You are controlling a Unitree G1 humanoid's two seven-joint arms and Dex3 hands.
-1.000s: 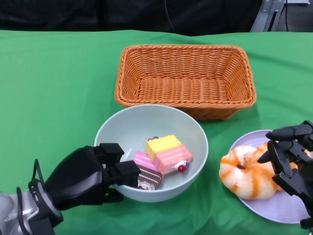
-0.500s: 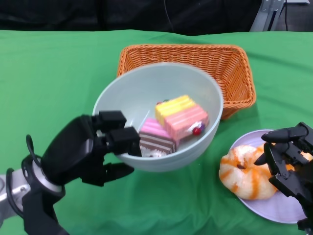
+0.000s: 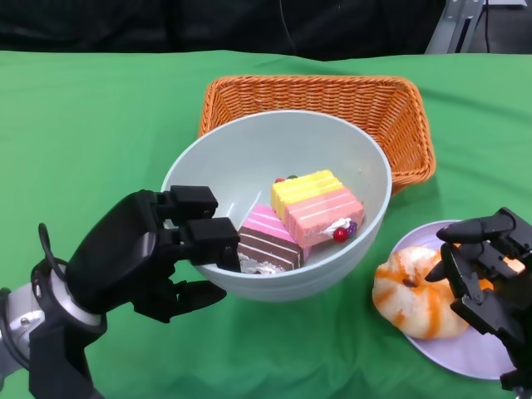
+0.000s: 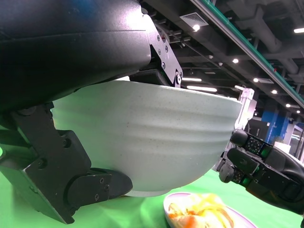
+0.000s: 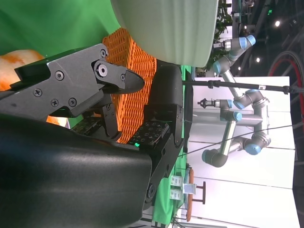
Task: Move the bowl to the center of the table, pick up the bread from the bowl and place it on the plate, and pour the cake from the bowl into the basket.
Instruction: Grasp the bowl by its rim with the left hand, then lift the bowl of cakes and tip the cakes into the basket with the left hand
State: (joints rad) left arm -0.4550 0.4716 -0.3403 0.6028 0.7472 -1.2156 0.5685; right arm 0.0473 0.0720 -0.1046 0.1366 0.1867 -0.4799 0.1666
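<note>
pale grey-green bowl, orange wicker basket, yellow-and-pink striped cake, pink/brown layered cake, orange-glazed bread on a lilac plate, green cloth.

Head view: the bowl hides the near wall and much of the floor of the basket. The left hand covers the bowl's near-left rim; its fingers inside the bowl do not hide the near end of the brown cake. The right hand overlaps the bread and the plate, which the right picture edge cuts off.

Right wrist view: the bowl's interior is not visible.
</note>
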